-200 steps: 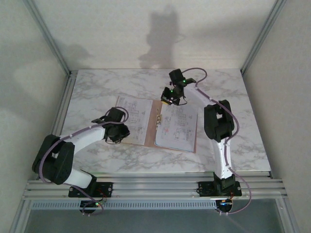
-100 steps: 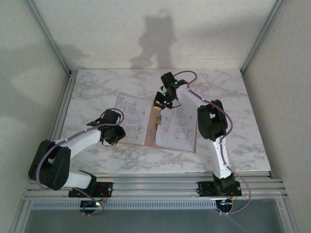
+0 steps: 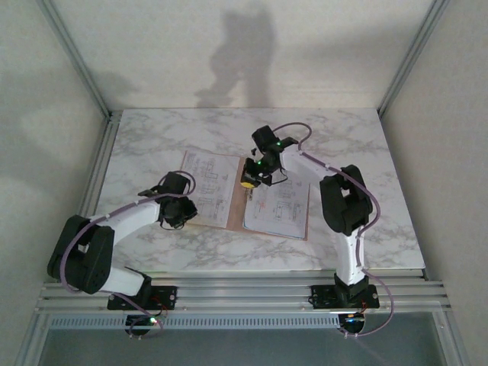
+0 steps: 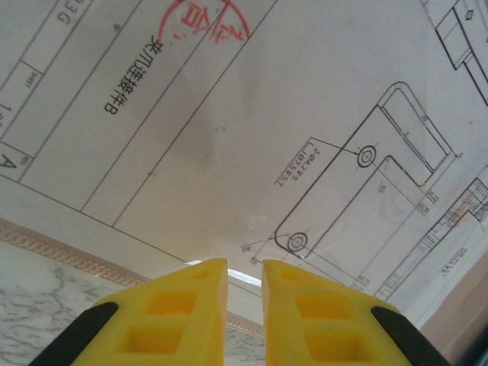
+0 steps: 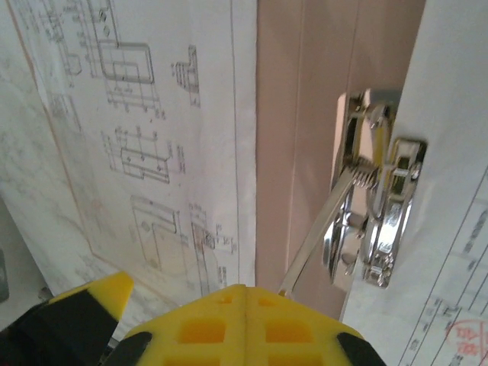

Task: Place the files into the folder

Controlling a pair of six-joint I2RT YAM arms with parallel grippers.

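Observation:
The folder [image 3: 308, 219] lies open on the marble table, pinkish-tan, with one of the files [image 3: 210, 183] on its left leaf and another [image 3: 280, 202] on its right leaf. My left gripper [image 3: 183, 210] is at the near corner of the left sheet. Its yellow fingers [image 4: 175, 313] stand a narrow gap apart over the printed drawing [image 4: 252, 137], with nothing between them. My right gripper [image 3: 249, 180] is shut over the centre crease [image 5: 297, 114]. Its tip [image 5: 245, 288] is beside the lever of a shiny metal clip [image 5: 374, 221] at the edge of the right sheet [image 5: 457, 191].
The marble table [image 3: 152, 137] has open surface behind and to both sides of the folder. Aluminium frame posts [image 3: 76, 61] and white walls enclose the workspace. A metal rail [image 3: 244, 293] with the arm bases runs along the near edge.
My right gripper has swung left and nearer, from over the far end of the right sheet to the centre crease by the clip. The left gripper has barely shifted.

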